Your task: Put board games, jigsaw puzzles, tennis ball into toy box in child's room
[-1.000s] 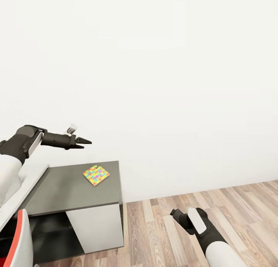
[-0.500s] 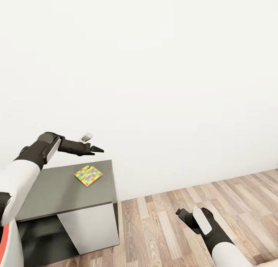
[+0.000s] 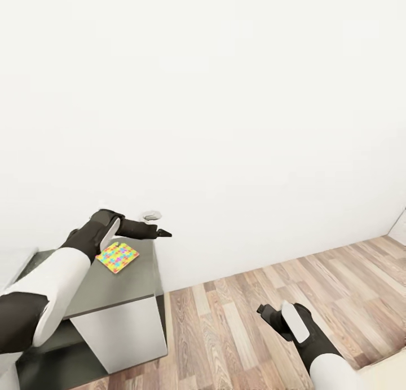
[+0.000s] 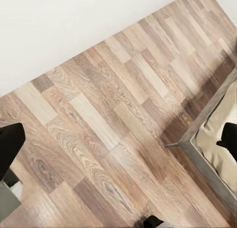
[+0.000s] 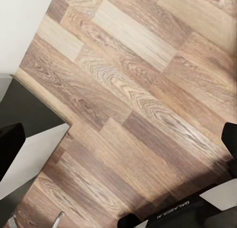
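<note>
One puzzle [image 3: 117,257] lay flat on the dark side cabinet [image 3: 127,286] by the white wall [image 3: 225,125]. My left gripper [image 3: 163,233] hung over its edge, fingers wide apart. My right gripper [image 3: 265,311] was wide too, above the wood floor [image 3: 237,333].

Open wood floor [image 3: 254,317] lies to the right; the grey side cabinet [image 3: 135,300] and white wall [image 3: 225,125] block the left.
</note>
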